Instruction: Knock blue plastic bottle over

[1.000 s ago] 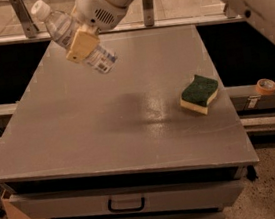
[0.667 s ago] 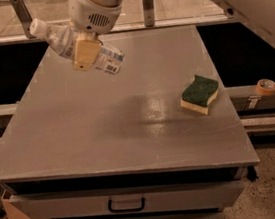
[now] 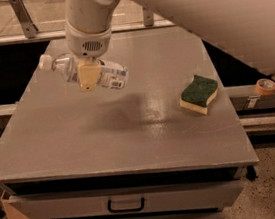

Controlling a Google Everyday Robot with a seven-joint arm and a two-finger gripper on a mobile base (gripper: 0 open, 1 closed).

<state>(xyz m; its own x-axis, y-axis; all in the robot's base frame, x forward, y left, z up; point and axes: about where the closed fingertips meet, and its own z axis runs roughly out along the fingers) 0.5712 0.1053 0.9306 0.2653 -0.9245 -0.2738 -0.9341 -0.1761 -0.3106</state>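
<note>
Grey table [image 3: 106, 141] fills most of my view, with drawers [image 3: 124, 200] under its front edge; the gripper [image 3: 88, 80] hangs over the left rear part of it, its yellowish fingers [image 3: 87, 73] closed across the middle of the blue plastic bottle [image 3: 112, 75]; the bottle lies nearly level in that grasp, lifted off the surface, white cap [image 3: 45, 62] pointing left and label to the right; a green-and-yellow sponge [image 3: 199, 92] rests near the right edge, well apart from the bottle; beyond that edge I see a roll of tape [image 3: 265, 86] on a lower ledge.
</note>
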